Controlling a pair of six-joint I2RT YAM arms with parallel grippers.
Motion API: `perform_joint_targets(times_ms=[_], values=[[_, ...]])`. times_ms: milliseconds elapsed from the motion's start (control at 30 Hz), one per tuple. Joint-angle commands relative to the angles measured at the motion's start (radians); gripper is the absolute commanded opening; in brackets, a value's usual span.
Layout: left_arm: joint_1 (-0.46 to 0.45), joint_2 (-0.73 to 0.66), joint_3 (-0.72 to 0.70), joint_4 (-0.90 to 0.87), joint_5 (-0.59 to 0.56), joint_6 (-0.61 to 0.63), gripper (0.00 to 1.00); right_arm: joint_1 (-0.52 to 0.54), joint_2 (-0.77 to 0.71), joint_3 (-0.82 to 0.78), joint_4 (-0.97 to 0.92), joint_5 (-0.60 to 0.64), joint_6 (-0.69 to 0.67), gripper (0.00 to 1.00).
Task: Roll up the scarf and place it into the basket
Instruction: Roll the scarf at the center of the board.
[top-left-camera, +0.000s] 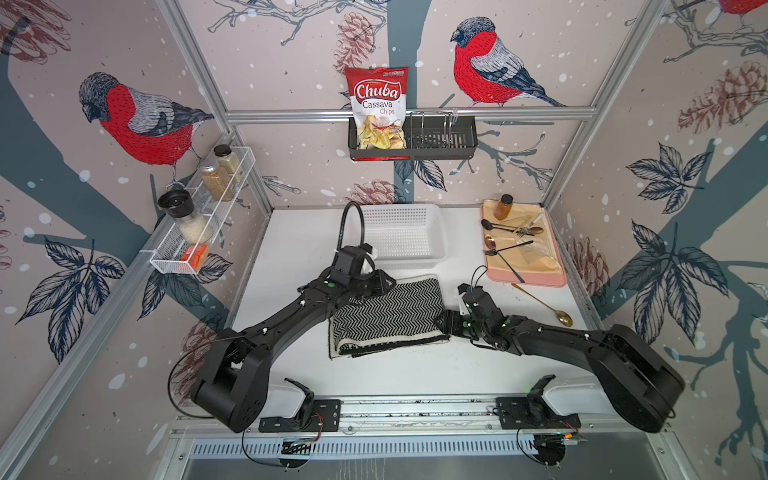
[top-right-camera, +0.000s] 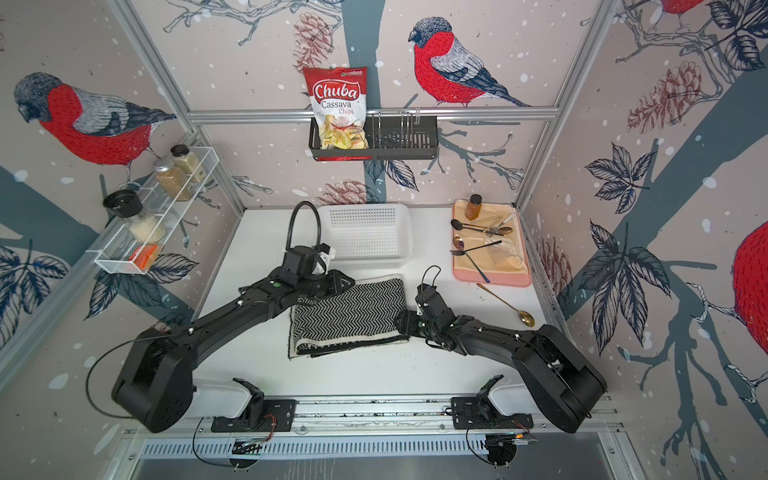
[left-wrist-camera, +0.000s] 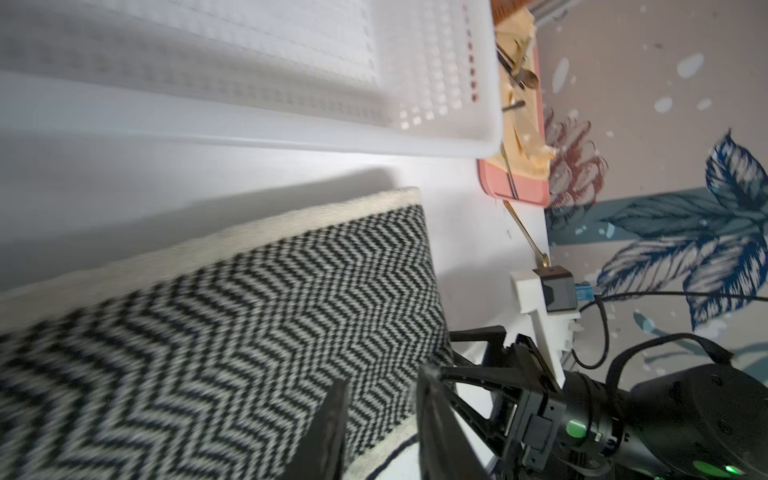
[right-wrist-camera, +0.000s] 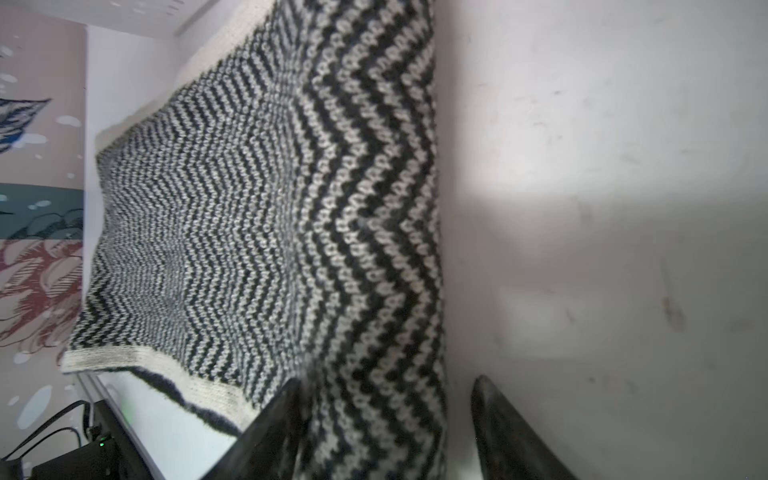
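Scarf place: the scarf (top-left-camera: 390, 316) lies folded flat at the middle of the table (top-left-camera: 299, 257). It is outside the basket (top-left-camera: 401, 262), which stands just off its 12 o'clock edge and apart from it.
Hidden: in both top views my left arm (top-left-camera: 291, 307) covers the scarf's 10 o'clock corner, so I cannot see the cloth there. I cannot count the layers in the fold.
Blur: the left wrist view smears the basket (left-wrist-camera: 291, 137) and the nearest cloth.
Cut off: the right wrist view crops both fingers at the frame edge.
Long axis: it runs 9 to 3 o'clock, the 3 o'clock end turned slightly toward 2.
Face: herringbone is up. A cream border runs along 12 o'clock, cream and black borders are stacked along 6 o'clock, and there is a rounded fold at 3 o'clock.
Left gripper: I see the left gripper (left-wrist-camera: 380, 386) over the scarf, near the middle of its 12 o'clock side, jaws narrowly parted, with cloth showing in the gap. I cannot tell whether it touches the cloth.
Right gripper: the right gripper (right-wrist-camera: 388, 380) is at the 3 o'clock fold with its jaws wide. One finger is over cloth, one over bare table, and it grips nothing.
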Motion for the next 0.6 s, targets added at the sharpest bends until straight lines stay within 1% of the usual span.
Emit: perform_joint_targets(times_ms=[0, 67, 100, 133, 233, 267, 300, 367, 400, 467, 567], values=[[-0.058, 0.074, 0.035, 0.163, 0.041, -0.033, 0.29, 0.006, -0.009, -0.066, -0.020, -0.028, 0.091, 0.62], [-0.084, 0.139, 0.066, 0.190, 0.047, -0.041, 0.27, 0.005, -0.004, -0.080, -0.009, -0.035, 0.095, 0.56], [-0.096, 0.174, 0.089, 0.191, 0.053, -0.041, 0.26, 0.008, -0.003, -0.084, -0.007, -0.038, 0.097, 0.52], [-0.106, 0.202, 0.108, 0.189, 0.053, -0.041, 0.26, 0.010, -0.003, -0.088, -0.002, -0.040, 0.099, 0.46], [-0.126, 0.251, 0.131, 0.197, 0.055, -0.044, 0.25, 0.011, -0.017, -0.106, -0.003, -0.029, 0.110, 0.11], [-0.129, 0.258, 0.131, 0.200, 0.055, -0.045, 0.24, 0.009, -0.026, -0.108, -0.013, -0.019, 0.112, 0.04], [-0.131, 0.263, 0.158, 0.201, 0.054, -0.046, 0.23, 0.005, -0.040, -0.107, -0.032, -0.003, 0.111, 0.00], [-0.131, 0.262, 0.166, 0.188, 0.045, -0.043, 0.23, 0.013, -0.070, -0.087, -0.090, 0.067, 0.101, 0.00], [-0.131, 0.259, 0.172, 0.174, 0.041, -0.037, 0.23, 0.025, -0.111, -0.067, -0.130, 0.118, 0.091, 0.00], [-0.131, 0.248, 0.182, 0.143, 0.020, -0.022, 0.23, 0.086, -0.147, 0.002, -0.226, 0.262, 0.062, 0.00], [-0.110, 0.227, 0.199, 0.086, -0.002, 0.004, 0.24, 0.220, -0.115, 0.169, -0.432, 0.524, 0.023, 0.00]])
